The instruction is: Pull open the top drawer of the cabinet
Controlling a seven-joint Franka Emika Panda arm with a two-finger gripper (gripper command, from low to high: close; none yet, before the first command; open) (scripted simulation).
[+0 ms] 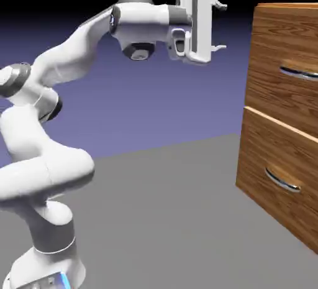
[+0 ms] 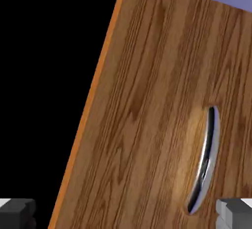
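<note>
Top drawer (image 1: 287,70) shut; end effector (image 1: 218,27) wide open, empty, apart.

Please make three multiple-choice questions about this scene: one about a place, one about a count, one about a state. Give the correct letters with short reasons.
1. Where is the pincer relative to the cabinet?
A. Apart from it, facing the top drawer
B. Touching the lower handle
C. Behind the cabinet

2. How many drawer fronts does the cabinet show?
A. One
B. Two
C. Four

3. What is the state of the pincer?
A. Shut on the handle
B. Open and empty
C. Holding a cube

Answers: 1 A, a gap separates it from the top drawer. 2 B, two stacked fronts. 3 B, its fingers stand wide with nothing between.
</note>
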